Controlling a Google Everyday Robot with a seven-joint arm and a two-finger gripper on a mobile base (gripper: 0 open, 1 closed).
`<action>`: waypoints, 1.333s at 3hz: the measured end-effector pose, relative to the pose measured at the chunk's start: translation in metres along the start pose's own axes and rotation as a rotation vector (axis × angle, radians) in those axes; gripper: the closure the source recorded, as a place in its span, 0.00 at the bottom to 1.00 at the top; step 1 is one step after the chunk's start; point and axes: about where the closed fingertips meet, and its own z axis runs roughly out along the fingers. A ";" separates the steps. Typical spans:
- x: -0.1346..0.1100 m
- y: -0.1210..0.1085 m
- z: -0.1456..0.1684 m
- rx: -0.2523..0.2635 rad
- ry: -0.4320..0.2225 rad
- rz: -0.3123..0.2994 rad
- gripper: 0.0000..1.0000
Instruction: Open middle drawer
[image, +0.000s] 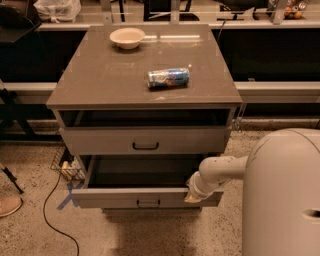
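Observation:
The grey-taupe cabinet (145, 80) stands in the middle of the view. The middle drawer (115, 198) is pulled well out, its plain dark-grey inside (140, 172) showing and its small black bar handle (148, 203) on the front. The drawer above it (145, 141) also stands a little out, with a dark gap over it. My gripper (192, 195) is at the end of the white arm (220, 172), right at the top edge of the middle drawer's front near its right end. Anything below the open drawer is hidden.
A white bowl (127, 37) and a lying blue-and-white can (168, 77) are on the cabinet top. My white body (282, 195) fills the lower right. A wire basket (67, 167), a black cable (50, 210) and blue tape (67, 200) lie on the floor at left.

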 end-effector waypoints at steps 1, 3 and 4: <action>0.000 0.000 0.000 0.000 0.000 0.000 0.58; 0.000 0.000 0.000 0.000 0.000 0.000 0.11; -0.001 0.001 0.001 -0.003 0.000 -0.001 0.00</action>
